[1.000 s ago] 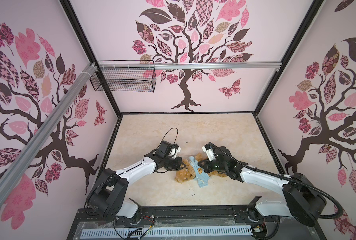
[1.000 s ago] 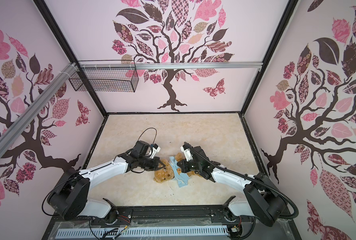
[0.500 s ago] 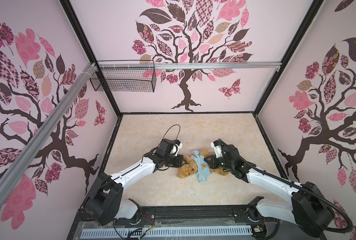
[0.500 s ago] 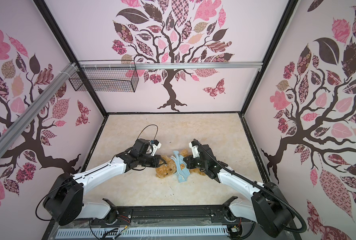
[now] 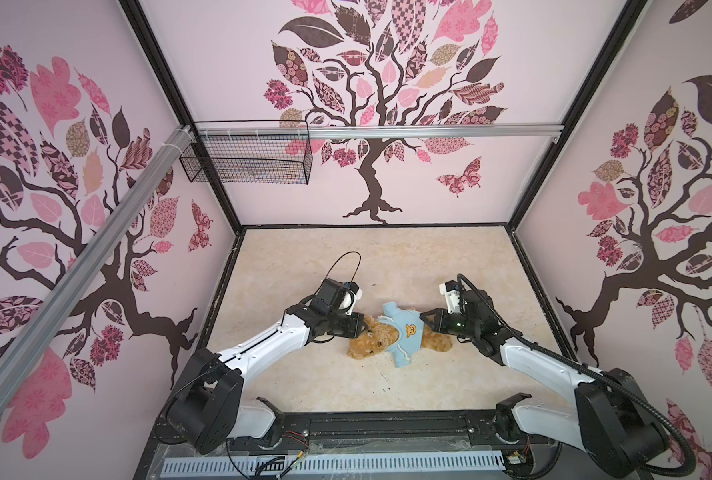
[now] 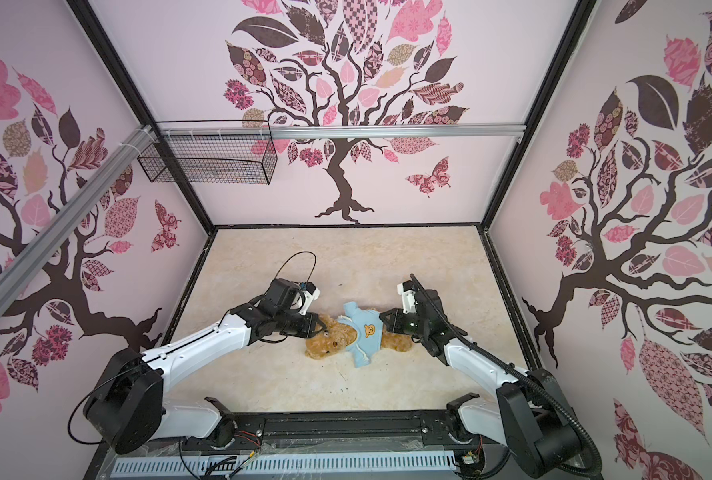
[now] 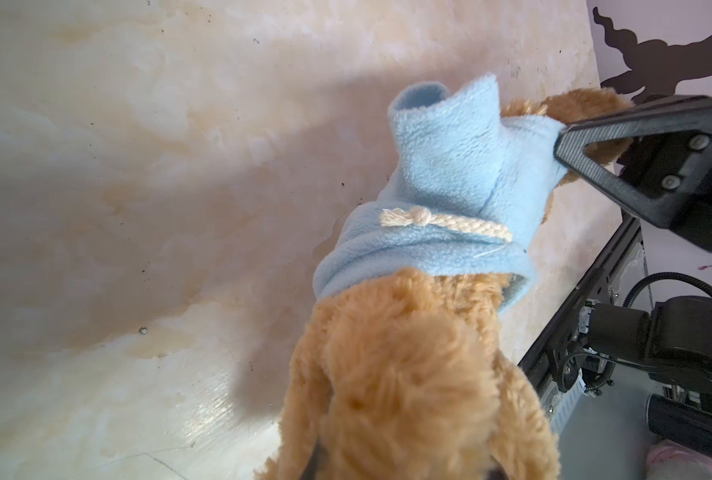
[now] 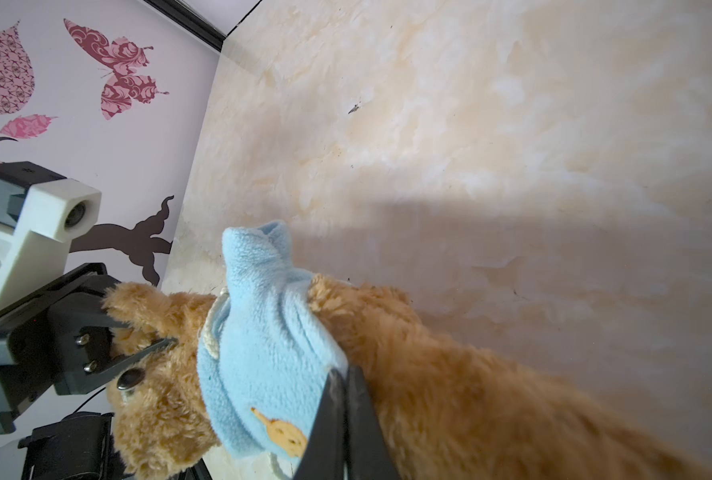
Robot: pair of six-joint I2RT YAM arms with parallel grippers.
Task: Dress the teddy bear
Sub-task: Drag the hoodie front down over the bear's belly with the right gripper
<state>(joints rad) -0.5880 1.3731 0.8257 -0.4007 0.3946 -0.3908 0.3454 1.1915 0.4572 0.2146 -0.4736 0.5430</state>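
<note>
The bear (image 5: 371,343) lies face up on the table (image 5: 304,270), stretched between my two sets of jaws. Its head is at the left gripper (image 5: 362,326) and its legs run under and past the right gripper (image 5: 425,320). The hoodie (image 5: 404,332) sits round its neck and chest, with the collar toward the left jaws and the hem toward the right ones.

My left jaws are clamped narrow on an ear (image 8: 138,305); the right wrist view shows it pinched between the fingers. My right jaws are closed on the hoodie's hem, a fold of blue fleece nipped at their tips with the bear's belly just beneath.

I judge the step in hand to be drawing the hem down the body against the left hold. To do it well, I'd pull along the bear's length, away from the left jaws and low to the table, steadily enough that the ear doesn't slip. The sleeve (image 7: 421,95) standing up between the two sets of jaws looks empty, and an arm seems to poke out under the hem. So I'd not drag far before an arm is fed through, or the fleece will bunch across the shoulders.

I can read no brand, label or lettering. There is only an orange bear-face patch (image 5: 408,330) on the chest and a cream knotted cord (image 7: 450,222) at the collar.
</note>
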